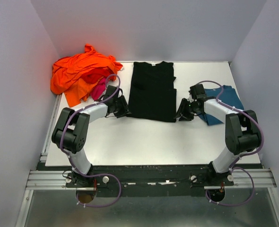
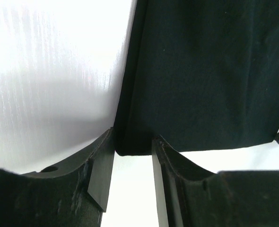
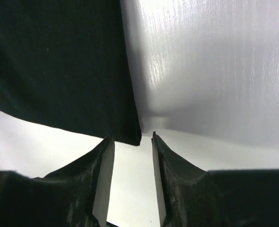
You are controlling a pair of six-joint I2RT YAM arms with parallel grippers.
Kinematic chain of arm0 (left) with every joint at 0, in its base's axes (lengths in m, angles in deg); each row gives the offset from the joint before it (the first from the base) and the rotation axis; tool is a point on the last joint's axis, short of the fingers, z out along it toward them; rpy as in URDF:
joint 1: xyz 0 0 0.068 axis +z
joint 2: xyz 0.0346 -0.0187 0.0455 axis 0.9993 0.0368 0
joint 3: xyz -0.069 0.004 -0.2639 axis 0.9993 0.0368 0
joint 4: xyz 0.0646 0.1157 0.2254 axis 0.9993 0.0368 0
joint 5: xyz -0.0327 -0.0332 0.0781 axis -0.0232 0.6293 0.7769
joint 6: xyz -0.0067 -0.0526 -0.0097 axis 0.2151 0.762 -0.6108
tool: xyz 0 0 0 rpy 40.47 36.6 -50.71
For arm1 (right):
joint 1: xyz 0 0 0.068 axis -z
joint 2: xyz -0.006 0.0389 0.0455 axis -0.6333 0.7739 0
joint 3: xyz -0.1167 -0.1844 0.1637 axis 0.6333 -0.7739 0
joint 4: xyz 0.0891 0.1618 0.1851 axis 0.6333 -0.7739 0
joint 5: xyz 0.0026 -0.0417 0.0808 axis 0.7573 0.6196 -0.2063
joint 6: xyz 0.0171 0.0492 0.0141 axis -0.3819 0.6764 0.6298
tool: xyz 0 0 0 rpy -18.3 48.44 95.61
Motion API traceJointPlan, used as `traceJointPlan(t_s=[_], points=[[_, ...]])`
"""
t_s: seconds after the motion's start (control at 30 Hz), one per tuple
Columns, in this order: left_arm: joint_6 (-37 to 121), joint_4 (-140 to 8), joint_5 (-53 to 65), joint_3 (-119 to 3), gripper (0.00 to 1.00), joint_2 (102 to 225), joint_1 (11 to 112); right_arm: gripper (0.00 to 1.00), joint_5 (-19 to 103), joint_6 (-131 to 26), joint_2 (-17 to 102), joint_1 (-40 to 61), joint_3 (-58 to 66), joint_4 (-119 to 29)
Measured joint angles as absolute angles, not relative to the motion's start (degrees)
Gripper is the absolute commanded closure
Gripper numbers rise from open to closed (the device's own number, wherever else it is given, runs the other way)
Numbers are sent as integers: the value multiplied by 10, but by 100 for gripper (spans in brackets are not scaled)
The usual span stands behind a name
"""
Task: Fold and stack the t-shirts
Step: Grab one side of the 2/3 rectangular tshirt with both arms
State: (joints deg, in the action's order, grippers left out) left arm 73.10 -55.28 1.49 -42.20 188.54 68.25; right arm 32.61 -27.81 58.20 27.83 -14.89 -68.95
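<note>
- Black t-shirt lies flat in the middle of the table, its near corners right at the fingertips.
- Left gripper and right gripper both stand part-open, holding nothing.
- Risk: a shallow pinch could catch one layer or miss, skewing the fold.
- Count: four tees: one black, one orange t-shirt, one magenta t-shirt, one teal t-shirt.

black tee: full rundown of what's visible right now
The black t-shirt lies flat on the white table, centre-far, collar toward the back wall. It looks like soft matte cloth, with its sides folded inward into a tall rectangle; no print shows. Its near left corner sits between the open fingers of the left gripper, and its near right corner sits at the tips of the open right gripper. Neither clamps it.
</note>
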Motion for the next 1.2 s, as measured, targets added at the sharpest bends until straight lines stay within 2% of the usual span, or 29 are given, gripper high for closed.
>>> traceJointPlan(t_s=[0.2,0.3,0.37,0.43,0.47,0.77,1.03,1.07,1.2], points=[[727,-561,15,-422,64,1886,683,66,320,-283,593,277,-150,-675],[724,-561,15,-422,70,1886,683,75,311,-285,597,277,-150,-668],[722,-561,15,-422,78,1888,683,85,306,-288,599,276,-150,-666],[719,-561,15,-422,95,1889,683,99,302,-291,601,276,-150,-666],[716,-561,15,-422,100,1889,683,99,300,-291,602,276,-150,-666],[702,-551,17,-414,100,1872,683,99,301,-292,576,273,-152,-679],[726,-600,14,-267,100,1771,654,99,298,-296,465,272,-250,-681],[737,-617,9,-245,100,1768,645,97,297,-296,467,272,-263,-681],[767,-661,10,-206,100,1744,615,71,297,-298,474,272,-303,-681]])
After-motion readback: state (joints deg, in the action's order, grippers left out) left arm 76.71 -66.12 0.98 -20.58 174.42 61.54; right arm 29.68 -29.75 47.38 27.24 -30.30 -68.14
